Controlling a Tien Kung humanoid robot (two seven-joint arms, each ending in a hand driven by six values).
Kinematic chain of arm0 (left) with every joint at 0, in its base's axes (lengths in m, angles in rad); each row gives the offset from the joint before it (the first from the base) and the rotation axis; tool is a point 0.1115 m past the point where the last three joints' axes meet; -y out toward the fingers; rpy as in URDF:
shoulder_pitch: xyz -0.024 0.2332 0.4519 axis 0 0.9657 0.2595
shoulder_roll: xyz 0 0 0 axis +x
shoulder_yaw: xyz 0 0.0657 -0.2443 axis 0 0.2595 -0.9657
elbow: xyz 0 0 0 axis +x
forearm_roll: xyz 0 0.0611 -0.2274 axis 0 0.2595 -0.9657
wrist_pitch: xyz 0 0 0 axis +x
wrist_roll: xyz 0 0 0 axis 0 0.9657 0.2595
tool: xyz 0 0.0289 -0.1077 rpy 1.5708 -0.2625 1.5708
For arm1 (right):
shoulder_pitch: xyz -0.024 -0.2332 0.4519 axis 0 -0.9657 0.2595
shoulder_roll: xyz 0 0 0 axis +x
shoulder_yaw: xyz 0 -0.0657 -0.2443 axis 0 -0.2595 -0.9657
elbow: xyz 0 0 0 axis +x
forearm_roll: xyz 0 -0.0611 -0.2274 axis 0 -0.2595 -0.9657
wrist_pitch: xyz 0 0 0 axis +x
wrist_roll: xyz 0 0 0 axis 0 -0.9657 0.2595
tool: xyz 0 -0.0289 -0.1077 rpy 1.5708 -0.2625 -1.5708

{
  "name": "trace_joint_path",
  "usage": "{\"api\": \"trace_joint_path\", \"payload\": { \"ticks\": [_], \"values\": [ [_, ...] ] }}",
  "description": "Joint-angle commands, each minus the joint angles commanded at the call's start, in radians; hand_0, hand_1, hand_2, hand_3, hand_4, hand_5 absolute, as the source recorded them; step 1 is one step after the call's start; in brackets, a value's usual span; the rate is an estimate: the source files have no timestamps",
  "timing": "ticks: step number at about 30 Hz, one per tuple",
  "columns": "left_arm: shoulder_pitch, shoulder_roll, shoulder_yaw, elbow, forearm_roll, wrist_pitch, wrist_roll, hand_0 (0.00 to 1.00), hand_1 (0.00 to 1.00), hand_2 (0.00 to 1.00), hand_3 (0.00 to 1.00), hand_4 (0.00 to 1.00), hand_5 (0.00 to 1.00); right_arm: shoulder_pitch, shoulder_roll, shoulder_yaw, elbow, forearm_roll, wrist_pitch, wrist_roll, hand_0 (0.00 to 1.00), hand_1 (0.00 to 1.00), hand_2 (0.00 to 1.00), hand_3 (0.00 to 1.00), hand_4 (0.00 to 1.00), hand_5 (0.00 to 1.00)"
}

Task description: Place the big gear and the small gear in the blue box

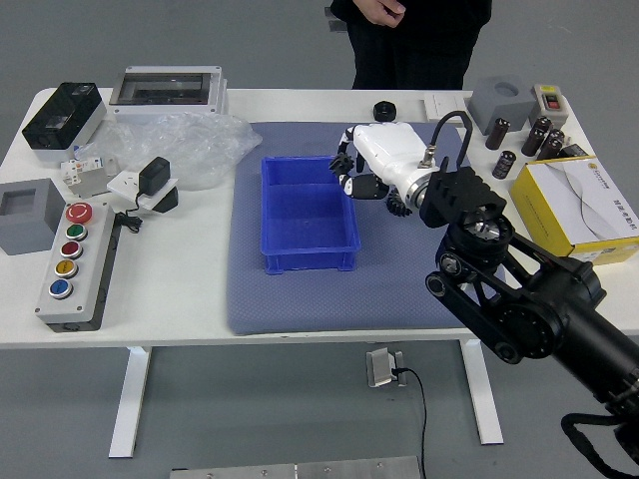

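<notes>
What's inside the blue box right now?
Only bare floor and walls show in the blue box; the right hand, holding the small gear, hides its far right corner.

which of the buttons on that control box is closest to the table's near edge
The blue button, at the near end of the row; the yellow button is the next one back, and the other three lie farther away.
</notes>
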Motion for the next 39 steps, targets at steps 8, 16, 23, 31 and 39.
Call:
{"api": "trace_joint_path", "payload": {
  "ticks": [8, 16, 23, 31, 39],
  "values": [
    [0.001, -0.002, 0.0, 0.0, 0.004, -0.002, 0.0, 0.829, 0.788, 0.78, 0.759, 0.665, 0.357, 0.022, 0.056, -0.057, -0.031, 0.0, 0.01, 0.0, 0.557, 0.442, 0.486, 0.594, 0.497, 0.337],
    [0.003, -0.004, 0.001, 0.0, 0.005, -0.003, 0.001, 0.829, 0.789, 0.78, 0.76, 0.665, 0.356, 0.022, 0.065, -0.066, -0.051, 0.0, 0.059, -0.001, 0.607, 0.555, 0.677, 0.74, 0.719, 0.492],
    [0.001, -0.006, 0.003, 0.0, 0.003, -0.003, 0.0, 0.829, 0.789, 0.78, 0.759, 0.664, 0.356, 0.022, 0.065, -0.061, -0.057, 0.0, 0.075, 0.005, 0.639, 0.609, 0.732, 0.818, 0.756, 0.519],
    [0.002, -0.005, 0.004, 0.0, 0.001, -0.003, 0.0, 0.829, 0.789, 0.78, 0.759, 0.665, 0.357, 0.015, 0.041, -0.023, -0.034, 0.0, 0.077, 0.008, 0.648, 0.618, 0.746, 0.825, 0.771, 0.535],
    [0.002, -0.003, 0.004, 0.0, -0.002, -0.002, 0.0, 0.829, 0.788, 0.78, 0.759, 0.664, 0.357, -0.013, -0.06, 0.092, -0.003, 0.0, 0.074, 0.015, 0.652, 0.624, 0.743, 0.771, 0.76, 0.525]
  ]
}}
